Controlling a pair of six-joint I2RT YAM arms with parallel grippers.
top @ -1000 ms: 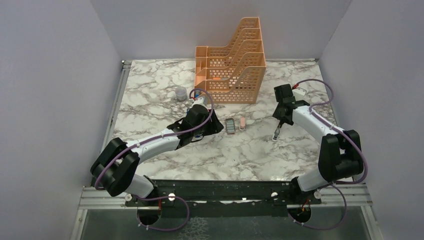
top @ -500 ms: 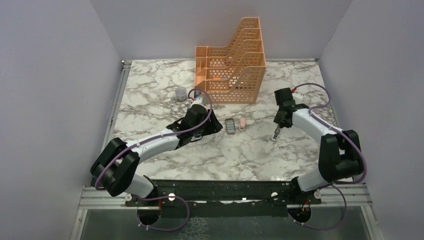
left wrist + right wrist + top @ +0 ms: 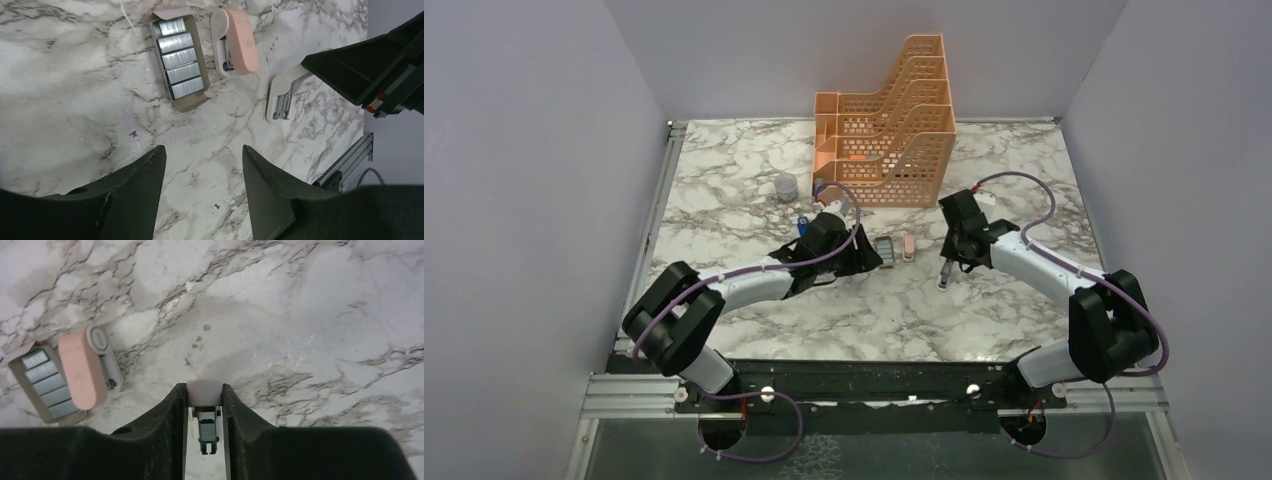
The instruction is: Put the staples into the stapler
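left tool (image 3: 203, 150): spread, nothing between the fingers, hanging over bare counter (image 3: 60, 100) just short of the staples (image 3: 180, 57).

staples: five strips side by side in their open tray, flat on the counter. pink block (image 3: 240, 37) lies just beside the tray's far long side.

right tool (image 3: 948, 262): pinching the white oblong piece (image 3: 204, 392), off to the side of the pink block and apart from the tray.

stapler (image 3: 803, 222): the white oblong piece in the right tool, held open. its metal channel shows plainly in the right wrist view.

judgement: step in hand is lifting one strip out of the tray.

notes for doing it well:
- centre on a single strip, one finger at each of its ends.
- come straight down; the tray looks light and may slide.
- stay off the pink block's side.
- close softly, since a strip will likely snap if squeezed hard.
- lift level.
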